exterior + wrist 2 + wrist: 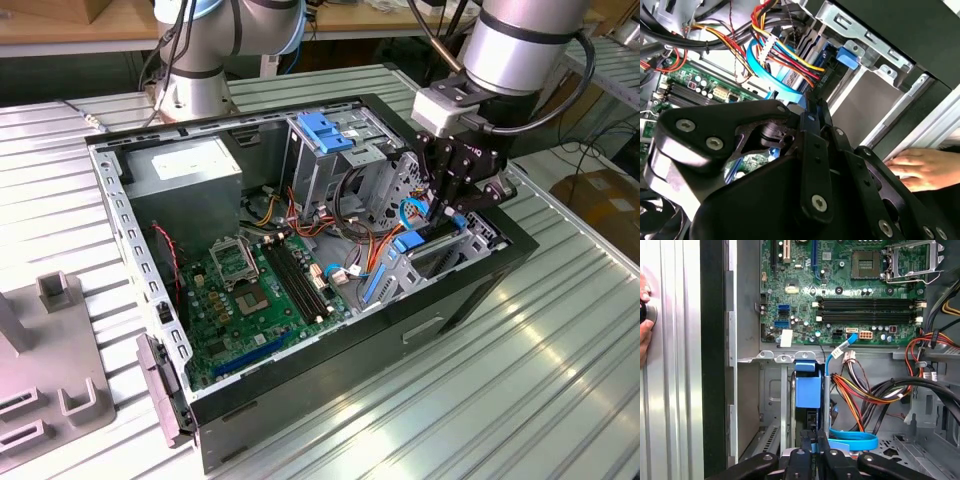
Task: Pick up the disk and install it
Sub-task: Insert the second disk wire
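Right of centre in the exterior view, the black linkage gripper [452, 205] reaches down into the open black computer case [470, 300]. Its fingers look pinched nearly together on the flat silver-grey disk with blue plastic side rails [807, 387], standing on edge in the lower bay. I'd call this the seating step: the drive must slide straight down without snagging the coloured power cables [860, 390] and blue data ribbon [855, 441] beside it. A person's hand [920, 167] rests outside.
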